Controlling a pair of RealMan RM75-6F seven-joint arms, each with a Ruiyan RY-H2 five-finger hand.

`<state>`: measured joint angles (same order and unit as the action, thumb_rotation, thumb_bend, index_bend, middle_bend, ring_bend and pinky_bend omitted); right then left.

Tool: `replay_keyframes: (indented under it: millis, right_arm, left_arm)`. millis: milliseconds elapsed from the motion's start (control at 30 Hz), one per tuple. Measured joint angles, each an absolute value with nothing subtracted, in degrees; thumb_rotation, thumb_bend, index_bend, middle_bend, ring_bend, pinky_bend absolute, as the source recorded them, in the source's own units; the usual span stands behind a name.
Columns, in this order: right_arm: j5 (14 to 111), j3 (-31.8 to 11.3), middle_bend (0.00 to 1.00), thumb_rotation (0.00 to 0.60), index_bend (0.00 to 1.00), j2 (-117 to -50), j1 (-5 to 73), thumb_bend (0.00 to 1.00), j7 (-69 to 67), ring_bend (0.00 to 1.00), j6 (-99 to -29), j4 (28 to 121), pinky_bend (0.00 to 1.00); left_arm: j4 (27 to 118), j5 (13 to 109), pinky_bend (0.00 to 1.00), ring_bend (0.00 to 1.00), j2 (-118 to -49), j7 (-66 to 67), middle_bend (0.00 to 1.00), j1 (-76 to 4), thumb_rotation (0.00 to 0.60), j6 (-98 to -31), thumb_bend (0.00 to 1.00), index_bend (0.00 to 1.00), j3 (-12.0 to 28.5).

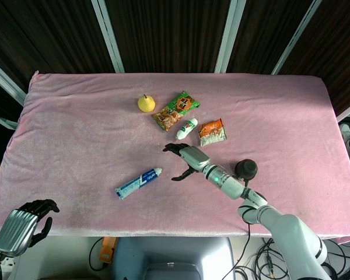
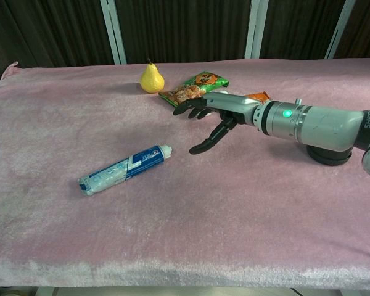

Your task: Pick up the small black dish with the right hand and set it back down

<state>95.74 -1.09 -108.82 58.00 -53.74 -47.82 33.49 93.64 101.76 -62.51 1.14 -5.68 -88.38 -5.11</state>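
Across nearly the whole head view, a long table under a soft pink plush cloth [image 1: 76,134], dark panelled wall with pale uprights behind. Reaching in from the lower right of the frame, a silver and grey right arm [image 1: 280,224] with a green light at the wrist, ending just right of centre in the black-fingered right hand [image 1: 185,158], palm down, fingers spread and lightly curved, thumb dropped toward the cloth, gripping nothing. At the lower left corner, off the table's front edge, the silver-backed left hand [image 1: 24,221], dark fingers curled inward, nothing seen in them. Left of centre and lower, a blue and white toothpaste tube [image 1: 139,182] lying flat, white cap toward the right hand, well apart from it. Above centre, a green and orange snack packet [image 1: 176,110]; to its lower right, a smaller orange and green sachet [image 1: 212,132]; between those two, a small white bottle with a white cap [image 1: 187,128] on its side. Right of centre, close beside the right forearm, the small round black dish [image 1: 246,169], sitting on the cloth, partly hidden behind the arm in the chest view. Upper centre, left of the packet, a yellow pear [image 1: 146,103] upright with stem up.
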Motion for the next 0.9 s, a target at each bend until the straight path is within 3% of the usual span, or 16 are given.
replay_keyframes:
  millis: [900]
  right_arm:
    - [92.4,0.1,0.22,0.6,0.32,-105.6,55.3,0.13,-49.2,0.2,-49.4,35.8,0.26]
  left_arm:
    - [94.3,101.4,0.51,0.37,-62.1,1.9,0.39,-5.7,0.6,-87.5,0.57,0.45,-5.4]
